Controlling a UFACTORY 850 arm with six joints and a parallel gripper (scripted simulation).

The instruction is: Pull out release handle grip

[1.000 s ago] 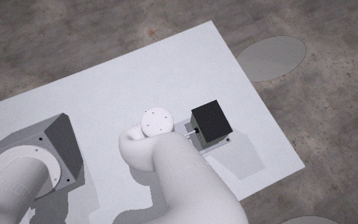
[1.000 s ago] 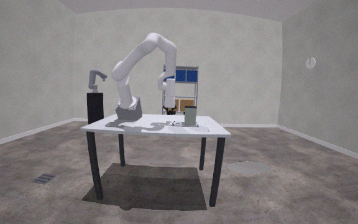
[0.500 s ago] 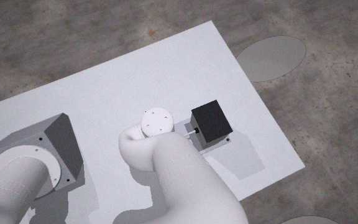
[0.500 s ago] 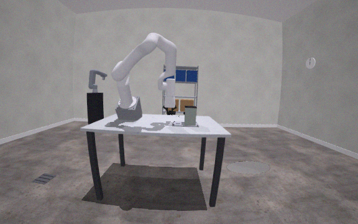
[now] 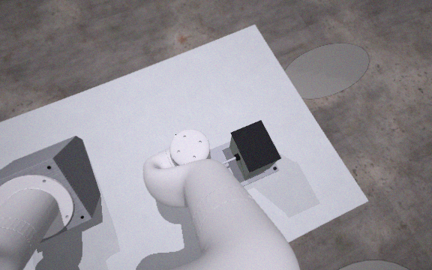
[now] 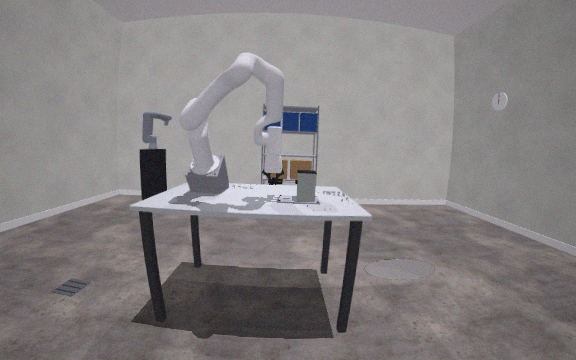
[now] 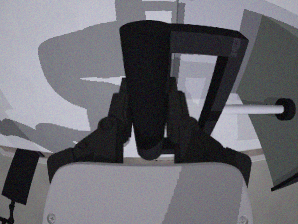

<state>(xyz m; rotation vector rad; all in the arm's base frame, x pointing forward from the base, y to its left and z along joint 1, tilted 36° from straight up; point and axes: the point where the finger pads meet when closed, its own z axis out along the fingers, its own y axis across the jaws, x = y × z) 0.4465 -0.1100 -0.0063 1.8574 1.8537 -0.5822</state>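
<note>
The release handle's housing (image 5: 255, 150) is a dark-topped grey-green box on a small plate near the table's right edge; it also shows in the side view (image 6: 306, 186) and at the right of the wrist view (image 7: 273, 96). A thin light rod (image 5: 231, 160) runs out of its front, also seen in the wrist view (image 7: 256, 108). The black grip (image 7: 169, 76) hangs on that rod. My gripper (image 7: 148, 90) points down and is shut on the grip's level bar. In the overhead view the wrist (image 5: 190, 147) hides the grip. In the side view the gripper (image 6: 273, 178) stands left of the housing, above the table.
The arm's grey base block (image 5: 41, 180) sits at the table's left. The table's right edge (image 5: 325, 124) runs close behind the housing. A black pedestal with a grey bracket (image 6: 153, 160) stands left of the table, a shelf rack (image 6: 290, 145) behind it.
</note>
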